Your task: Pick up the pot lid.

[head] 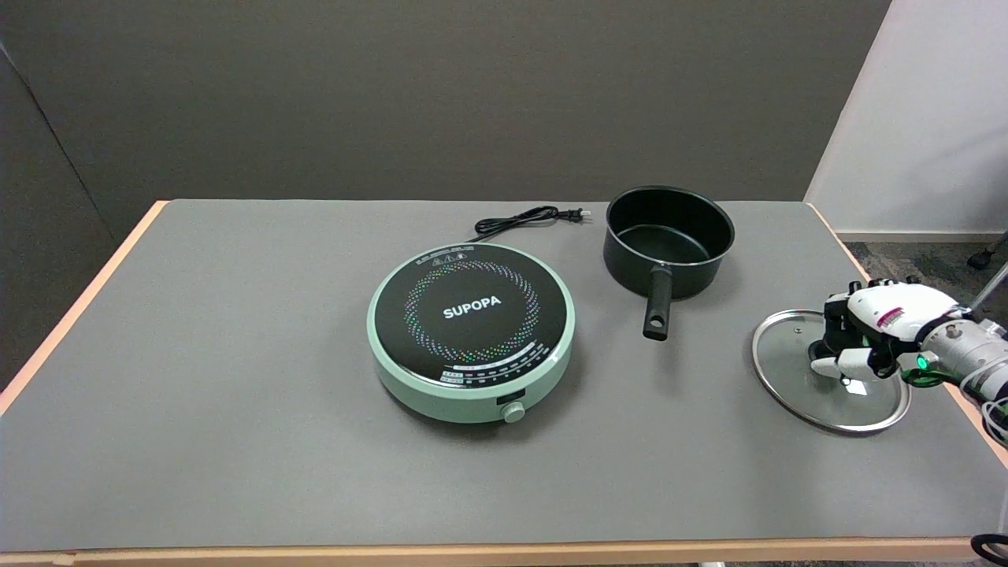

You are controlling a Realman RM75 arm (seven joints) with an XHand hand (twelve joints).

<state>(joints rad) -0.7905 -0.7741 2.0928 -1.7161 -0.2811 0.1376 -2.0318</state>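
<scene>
Here we see the right hand (865, 335) at three o'clock on the table (236, 394), fingers curled down over the glass pot lid (787, 366); whether they grip its centre we cannot tell.

Right hand (866, 335) covers the centre of the pot lid (787, 358); knob and finger contact hidden. Right arm cut by the frame's right edge. Cooker (471, 331) panel lettering too small to read. Bench (236, 394) front corners cropped.

A test room or lab is suggested, not a real kitchen. A grey table (236, 394) is set before dark partition panels (394, 94). An unplugged induction cooker (471, 331) is placed there.
</scene>
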